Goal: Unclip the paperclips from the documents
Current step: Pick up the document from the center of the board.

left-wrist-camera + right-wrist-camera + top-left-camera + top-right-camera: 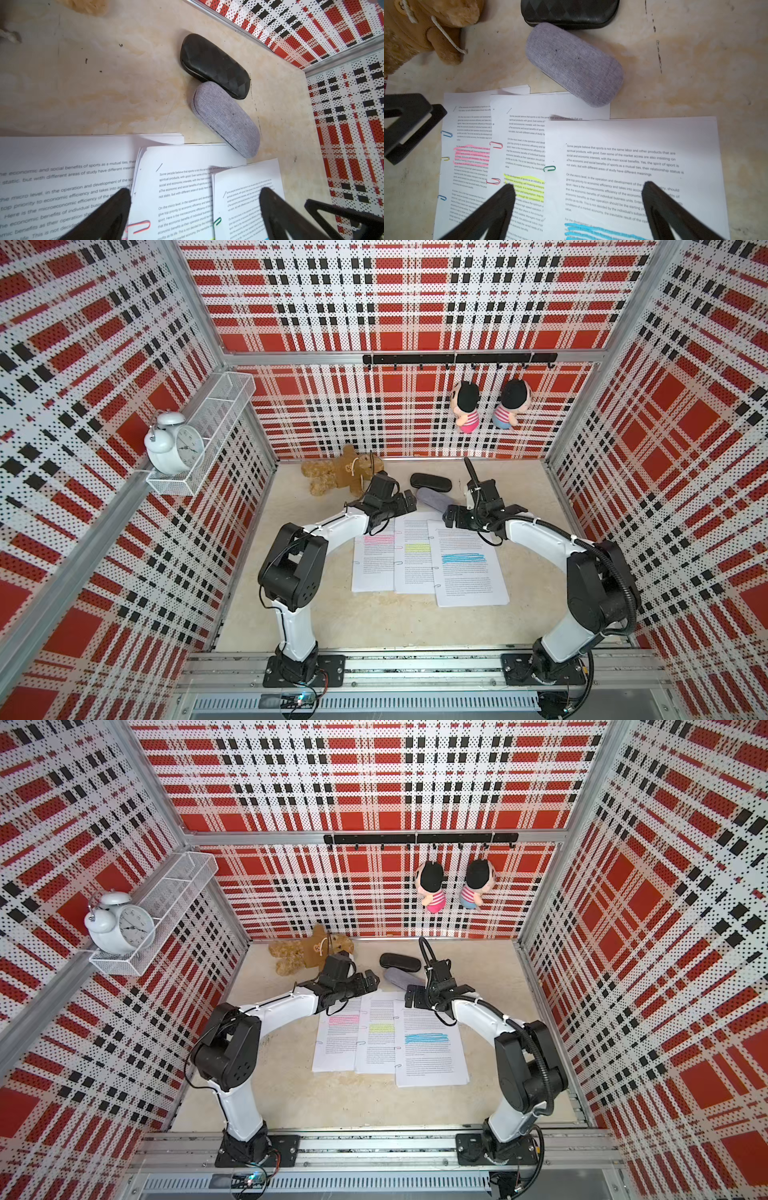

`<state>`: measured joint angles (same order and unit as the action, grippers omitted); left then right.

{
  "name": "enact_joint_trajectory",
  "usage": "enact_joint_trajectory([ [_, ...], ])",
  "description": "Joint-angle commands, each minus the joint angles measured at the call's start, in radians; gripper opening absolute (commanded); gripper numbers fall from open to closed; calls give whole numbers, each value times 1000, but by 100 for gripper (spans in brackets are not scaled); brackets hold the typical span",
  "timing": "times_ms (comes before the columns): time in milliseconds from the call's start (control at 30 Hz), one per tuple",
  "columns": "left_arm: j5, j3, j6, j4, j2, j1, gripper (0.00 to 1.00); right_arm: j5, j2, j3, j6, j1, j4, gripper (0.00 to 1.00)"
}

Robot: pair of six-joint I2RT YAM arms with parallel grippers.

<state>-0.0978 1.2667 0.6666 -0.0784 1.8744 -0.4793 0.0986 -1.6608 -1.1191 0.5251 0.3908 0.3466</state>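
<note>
Three white documents lie overlapped mid-table in both top views: the pink-banded [373, 560], the yellow-banded [415, 568] and the blue-banded [471, 576]. Small paperclips grip their left edges: a blue one [447, 134], a yellow one [445, 159], a red one [496, 144] and a green one [549, 168]. My left gripper [195, 193] hovers open over the far end of the stacks, above a red clip [138, 226] and a green clip [217, 221]. Over the blue-banded stack my right gripper [578, 187] is open too. Neither holds anything.
A black glasses case [430, 482] and a grey fabric case [434, 499] lie just beyond the papers, the grey one on the middle stack's far edge. A brown teddy bear [340, 475] sits at the back left. Two dolls [467, 406] hang on the back wall.
</note>
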Motion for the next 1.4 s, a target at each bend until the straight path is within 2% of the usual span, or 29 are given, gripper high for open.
enact_joint_trajectory([
  [0, -16, -27, 45, 17, 20, 1, 98, 32, -4, 31, 21, 5, 32, 99],
  [200, 3, -76, 122, 32, 35, 1, 97, 95, -50, 49, -13, 6, 34, 97],
  [467, -49, -56, 134, 52, 112, 5, 93, 166, -131, 54, 21, 8, -34, 89],
  [733, -133, -90, 173, 125, 168, 35, 90, 185, -199, 53, 63, 25, -61, 83],
  [900, -191, -111, 187, 138, 180, 53, 84, 188, -203, 79, 87, 28, -83, 82],
  [1000, -242, -138, 189, 176, 164, 57, 81, 190, -205, 86, 87, 31, -83, 81],
  [1167, -401, -188, 263, 350, 135, 59, 76, 182, -207, 94, 97, 35, -81, 81],
  [1267, -467, -232, 332, 468, 108, 66, 68, 177, -208, 102, 107, 34, -83, 81],
  [1367, -517, -241, 347, 509, 98, 71, 63, 175, -206, 111, 121, 34, -89, 81],
])
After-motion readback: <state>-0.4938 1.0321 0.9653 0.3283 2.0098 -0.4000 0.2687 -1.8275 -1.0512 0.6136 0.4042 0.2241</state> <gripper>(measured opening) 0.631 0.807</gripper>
